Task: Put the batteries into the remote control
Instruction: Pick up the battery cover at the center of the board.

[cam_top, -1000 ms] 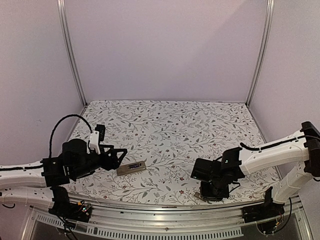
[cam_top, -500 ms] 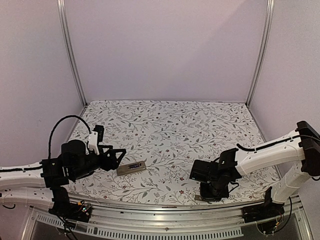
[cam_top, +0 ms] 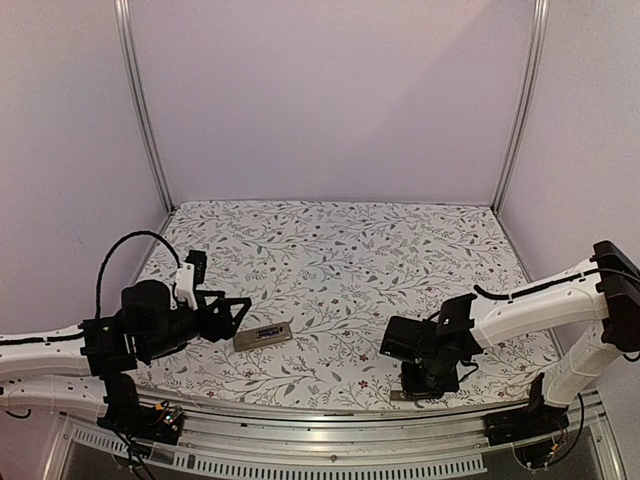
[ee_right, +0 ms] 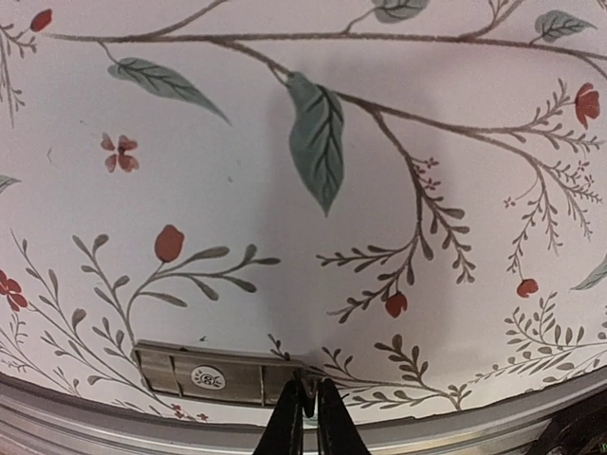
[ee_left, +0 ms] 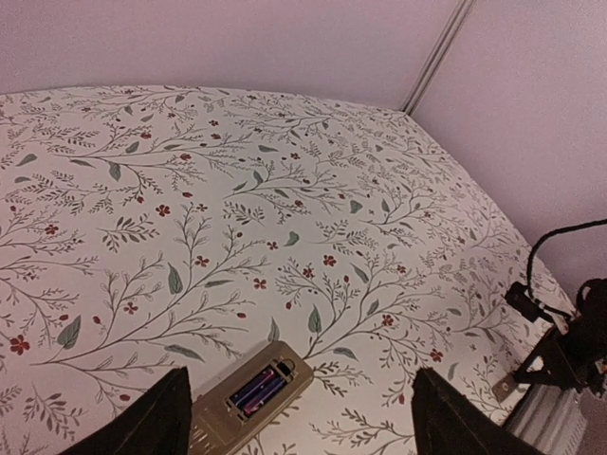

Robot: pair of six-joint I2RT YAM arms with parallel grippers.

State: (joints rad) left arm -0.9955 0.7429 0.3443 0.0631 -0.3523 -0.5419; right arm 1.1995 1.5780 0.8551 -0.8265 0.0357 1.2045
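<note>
Remote control lies underside up, a little in from the near rail, along its left half. Both batteries look seated side by side in the open bay.

Left gripper is spread wide and empty, about as far in from the rail and a bit further left.

Cover piece lies flat, just beside the rail on its right half. Right gripper has its fingers pressed nearly together at the cover's right end; can't tell if they nip it.

Risks:
- The thin, flat cover slips the pinch or gets shoved onto the rail.
- The left fingers bump the remote and the batteries pop loose.
- The cover goes on reversed.
</note>
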